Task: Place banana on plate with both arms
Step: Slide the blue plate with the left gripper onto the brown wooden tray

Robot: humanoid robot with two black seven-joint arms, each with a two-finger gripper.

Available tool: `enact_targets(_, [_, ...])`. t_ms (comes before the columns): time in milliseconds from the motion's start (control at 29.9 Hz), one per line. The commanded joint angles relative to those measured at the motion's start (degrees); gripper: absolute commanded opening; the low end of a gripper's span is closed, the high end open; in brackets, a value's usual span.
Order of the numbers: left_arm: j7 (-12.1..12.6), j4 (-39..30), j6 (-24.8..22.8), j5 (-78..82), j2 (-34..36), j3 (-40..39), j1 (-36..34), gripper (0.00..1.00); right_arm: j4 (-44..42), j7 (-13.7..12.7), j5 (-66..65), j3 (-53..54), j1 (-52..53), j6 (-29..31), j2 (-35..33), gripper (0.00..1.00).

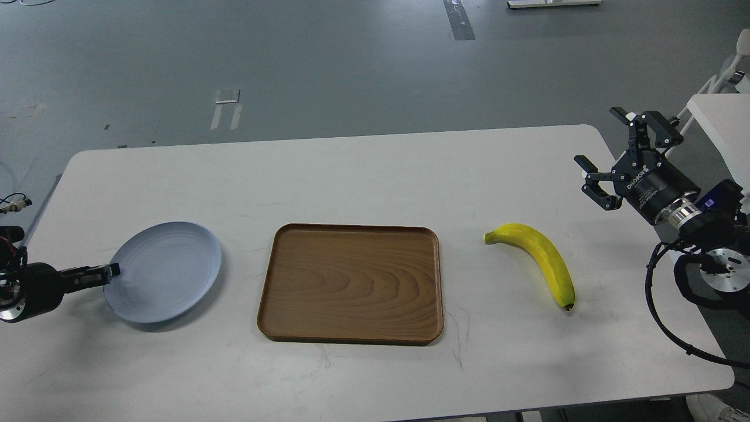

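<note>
Pre-grasp: banana [536, 258] lies right of the wooden tray [351, 283], right gripper [606, 155] fingers wide, must descend; left gripper [111, 270] fingers pinch plate [164, 271] rim left of tray.

I saw a white counter [363, 170] carrying three things in a row: a blue-grey plate [167, 269] toward its left edge, a brown wooden tray [351, 284] near the middle, and a yellow banana [542, 261] toward the right edge, all apart.
</note>
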Motion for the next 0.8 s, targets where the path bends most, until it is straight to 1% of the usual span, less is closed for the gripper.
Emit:
enact_targets(0, [0.0, 0.0, 0.0, 0.1, 0.2, -0.1, -0.1, 0.00, 0.0, 0.0, 0.0, 0.1, 0.0, 0.0, -0.3, 1.00])
enact_targets(201, [0.0, -0.4, 0.0, 0.0, 0.4, -0.1, -1.1, 0.00, -0.1, 0.0, 0.0, 0.1, 0.0, 0.0, -0.3, 1.00])
enact_targets(268, [0.0, -0.8, -0.6, -0.7, 0.5, -0.1, -5.0, 0.00, -0.1, 0.0, 0.0, 0.1, 0.0, 0.0, -0.3, 1.00])
enact_targets(335, [0.0, -1.8, -1.5, -0.7, 0.6, -0.1, -7.3, 0.00, -0.2, 0.0, 0.0, 0.1, 0.1, 0.0, -0.3, 1.00])
enact_targets(401, [0.0, -3.7, -4.2, -0.4, 0.8, -0.1, -11.5, 0.00, -0.3, 0.0, 0.0, 0.1, 0.1, 0.0, -0.3, 1.00])
enact_targets(468, [0.0, -8.0, -7.0, 0.1, 0.8, 0.0, -16.8, 0.00, -0.4, 0.0, 0.0, 0.1, 0.1, 0.0, -0.4, 1.00])
enact_targets(602, [0.0, -15.1, -8.0, 1.9, 0.1, 0.4, -22.4, 0.00, -0.9, 0.0, 0.0, 0.1, 0.1, 0.0, -0.4, 1.00])
enact_targets(669, [0.0, -20.1, -8.2, 4.0, -2.3, 2.0, -25.3, 0.00, -0.9, 0.0, 0.0, 0.1, 0.0, 0.0, -1.3, 1.00])
enact_targets(703, [0.0, -21.0, -8.5, 4.4, -3.4, 2.3, -25.7, 0.00, -0.9, 0.0, 0.0, 0.1, 0.0, 0.0, -1.7, 1.00])
enact_targets(736, [0.0, -22.1, -9.1, 4.9, -6.0, 2.8, -26.2, 0.00, -0.9, 0.0, 0.0, 0.1, -0.1, 0.0, -2.1, 1.00])
enact_targets(770, [0.0, -22.1, -9.1, 4.9, -6.1, 2.8, -26.2, 0.00, -0.9, 0.0, 0.0, 0.1, -0.1, 0.0, -2.1, 1.00])
